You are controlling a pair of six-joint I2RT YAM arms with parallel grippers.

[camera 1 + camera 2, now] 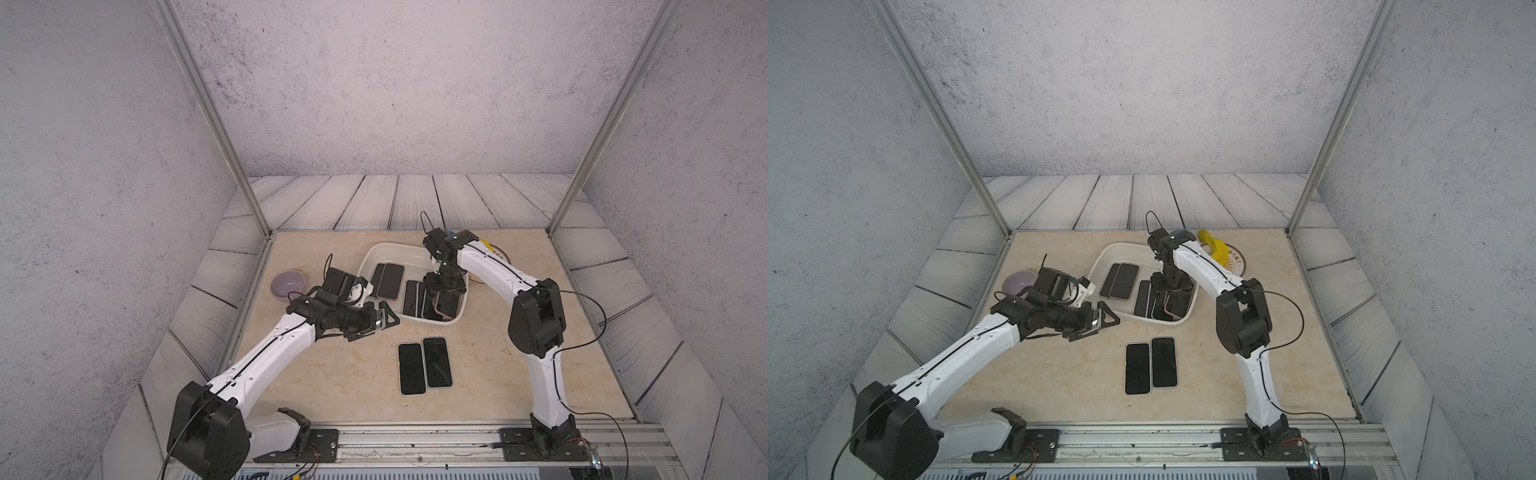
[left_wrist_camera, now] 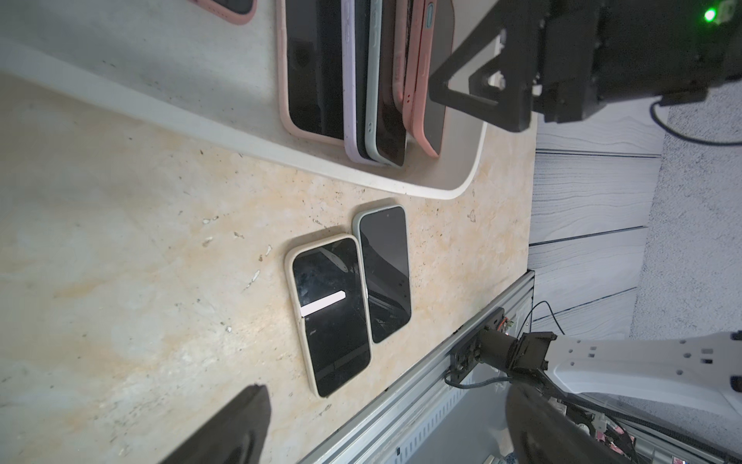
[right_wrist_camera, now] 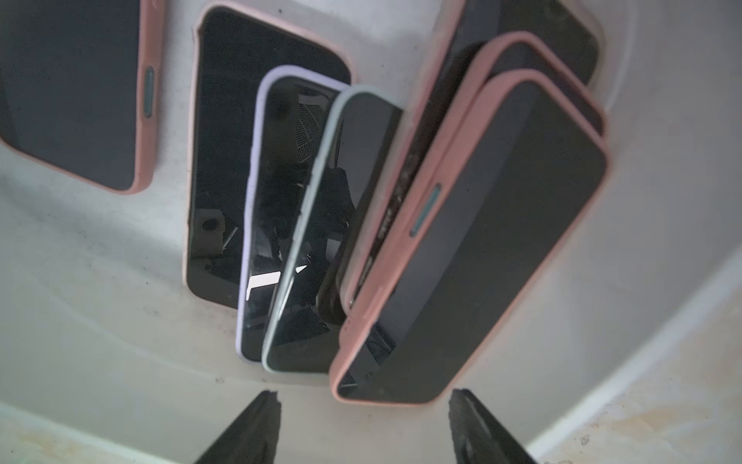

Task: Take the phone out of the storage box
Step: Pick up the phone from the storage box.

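Phones (image 3: pixel 461 241) crowd storage box (image 1: pixel 376 253); left gripper (image 1: pixel 376 329) and right gripper (image 3: pixel 363 395) fingers spread

1 lilac bowl (image 1: pixel 286 285), L | 1 banana (image 1: pixel 1214 246) on plate (image 1: pixel 1236 264), far R

The white storage box (image 1: pixel 374 252), scuffed inside, holds a fanned stack of cased phones (image 3: pixel 473 249) and a flat pair (image 1: pixel 391 281); two phones (image 1: pixel 437 362) lie screen-up just outside it, side by side.
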